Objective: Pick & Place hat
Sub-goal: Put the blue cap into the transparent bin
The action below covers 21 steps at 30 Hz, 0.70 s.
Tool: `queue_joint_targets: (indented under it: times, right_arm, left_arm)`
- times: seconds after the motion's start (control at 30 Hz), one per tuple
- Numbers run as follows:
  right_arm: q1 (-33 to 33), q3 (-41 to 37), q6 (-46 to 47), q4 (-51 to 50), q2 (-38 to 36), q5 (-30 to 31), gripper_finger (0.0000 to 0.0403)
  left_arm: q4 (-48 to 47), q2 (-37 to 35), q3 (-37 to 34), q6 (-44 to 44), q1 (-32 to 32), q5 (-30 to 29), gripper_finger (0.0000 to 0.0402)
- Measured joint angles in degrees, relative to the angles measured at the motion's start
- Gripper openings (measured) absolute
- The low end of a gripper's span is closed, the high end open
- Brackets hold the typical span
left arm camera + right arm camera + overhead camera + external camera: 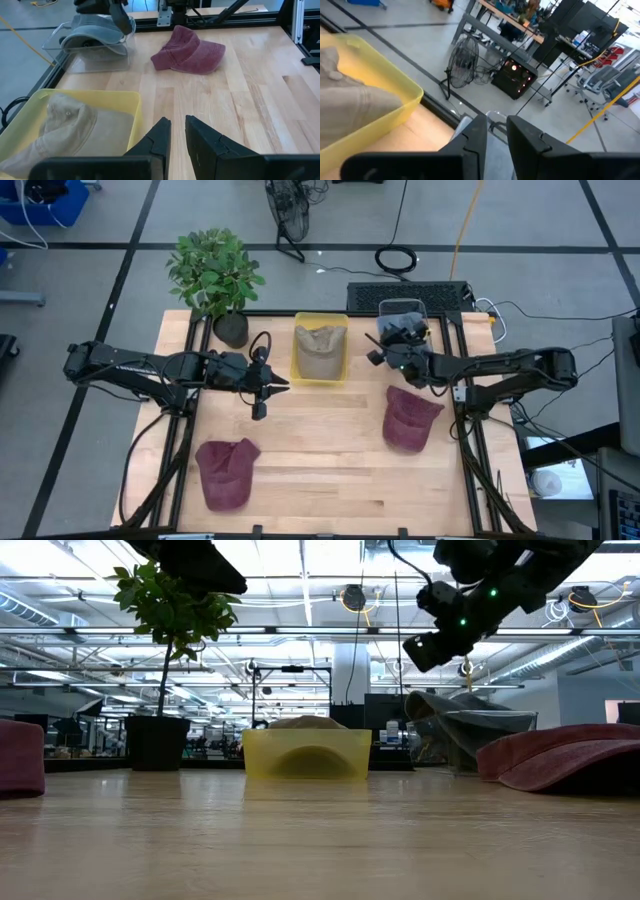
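High view: maroon hat [226, 473] seen near front-left corner of tabletop [320, 460], flat, untouched. Left tool [266, 384] held above tabletop just left of yellow bin [321, 348]; fingers nearly closed, narrow gap, nothing gripped. Tan hat [320, 350] already lodged in yellow bin at back edge. Second maroon hat [410, 418] lies toward right edge. Right tool [385, 346] poised above clear bin [403, 313] holding grey hat [95, 36] at back-right; fingers nearly closed, empty. Judged: jaws to be widened before descent; crown fabric to be pinched, brim avoided.
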Motion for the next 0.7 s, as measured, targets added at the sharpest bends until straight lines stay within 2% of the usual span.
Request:
queue_joint_targets:
  times: [0.17, 0.3, 0.47, 0.6, 0.7]
  right_arm:
    - [1.6, 0.0, 1.7, 0.0, -0.9, -1.0, 0.0049]
    - [3.8, 0.0, 5.2, 0.0, 1.0, -4.7, 0.0065]
    - [6.1, 0.0, 4.3, 0.1, 6.4, -1.6, 0.0116]
    - [6.2, 0.0, 4.3, 0.8, 11.5, -1.6, 0.0177]
    - [6.2, 0.6, 4.3, 1.5, 15.7, 1.6, 0.0221]
  left_arm:
    - [0.1, 0.0, 0.0, 0.0, 0.0, 0.0, 0.0065]
    - [0.6, 0.0, 0.0, 0.0, 0.0, 0.0, 0.0065]
    - [0.7, 0.0, 0.0, 0.0, 0.0, 0.0, 0.0065]
    - [0.7, 0.0, 0.0, 0.0, 0.0, 0.0, 0.0065]
    - [0.8, 0.0, 0.0, 0.3, 0.0, 0.0, 0.0065]
